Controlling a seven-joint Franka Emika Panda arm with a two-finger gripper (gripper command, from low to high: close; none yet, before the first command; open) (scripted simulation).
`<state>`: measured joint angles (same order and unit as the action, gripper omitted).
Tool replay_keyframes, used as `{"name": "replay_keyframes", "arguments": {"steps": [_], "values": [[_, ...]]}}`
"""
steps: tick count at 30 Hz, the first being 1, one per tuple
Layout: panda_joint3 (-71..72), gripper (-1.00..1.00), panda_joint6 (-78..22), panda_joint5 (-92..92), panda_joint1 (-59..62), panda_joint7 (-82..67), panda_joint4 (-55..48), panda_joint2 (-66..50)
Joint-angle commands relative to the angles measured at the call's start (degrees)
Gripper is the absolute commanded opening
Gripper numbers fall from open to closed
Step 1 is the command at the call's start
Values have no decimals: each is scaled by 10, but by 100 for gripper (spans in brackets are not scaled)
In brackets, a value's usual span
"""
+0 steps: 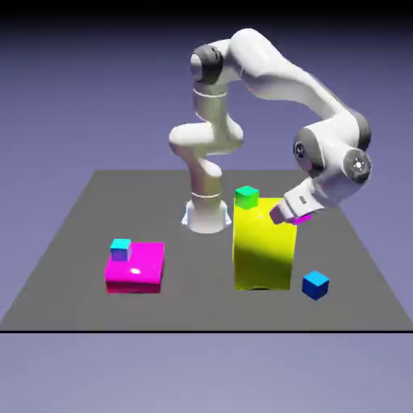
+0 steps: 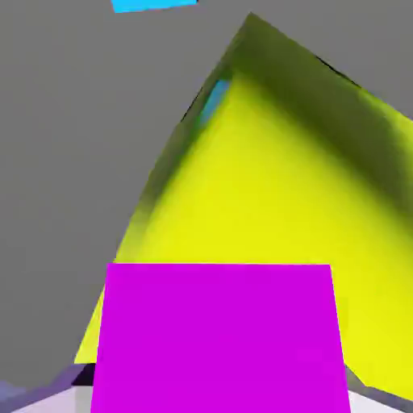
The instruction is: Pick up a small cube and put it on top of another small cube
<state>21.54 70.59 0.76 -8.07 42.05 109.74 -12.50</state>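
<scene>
Grey tabletop; small cube glossy purple-magenta.

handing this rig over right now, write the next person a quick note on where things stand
Gripper: closed on the small magenta cube, which sits between the finger tips.
Where: held by the big yellow block, on its exterior view's right side; whether they touch is unclear.
Possible bases: green cube at the yellow block's far end; cyan cube at the large magenta block; blue cube on the table.
Done: cube grasped.
Left: put it on another small cube and let go; which one isn't shown.
</scene>
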Motion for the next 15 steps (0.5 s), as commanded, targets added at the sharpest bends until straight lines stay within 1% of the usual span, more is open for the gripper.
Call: {"name": "replay_keyframes", "arguments": {"steps": [1, 5, 6, 12, 13, 14, 15], "values": [[15, -100, -25, 12, 15, -1, 15, 16], [71, -100, -122, 58, 73, -4, 64, 69], [71, -100, -122, 58, 73, -4, 64, 69], [65, -100, -41, 54, 80, -20, 186, 117], [65, 100, -41, 54, 80, -20, 186, 117], [65, 100, -41, 54, 80, -20, 186, 117], [66, 100, -55, 54, 79, -17, 166, 109]]}}
